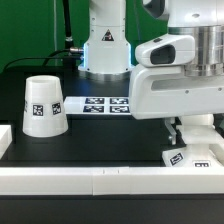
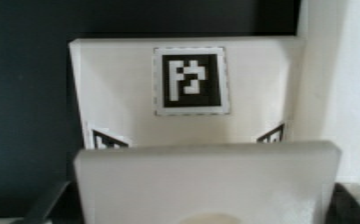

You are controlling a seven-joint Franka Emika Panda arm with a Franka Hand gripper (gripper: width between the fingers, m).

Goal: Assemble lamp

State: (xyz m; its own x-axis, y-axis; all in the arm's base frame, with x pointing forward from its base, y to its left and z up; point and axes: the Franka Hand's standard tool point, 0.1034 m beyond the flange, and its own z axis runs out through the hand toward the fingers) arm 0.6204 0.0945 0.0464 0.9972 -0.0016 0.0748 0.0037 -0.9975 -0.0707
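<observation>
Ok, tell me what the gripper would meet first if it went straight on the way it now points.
Probably the flat square white plastic lamp base, lying directly below the gripper in the exterior view and filling the wrist view ahead. The gap between them is hard to judge.

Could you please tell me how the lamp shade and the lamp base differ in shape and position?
The shade stands tall, round and tapered; the base lies low and flat. The shade stands free at the exterior view's left; the base lies at its right, beneath the arm. Both are white with black-and-white tags.
</observation>
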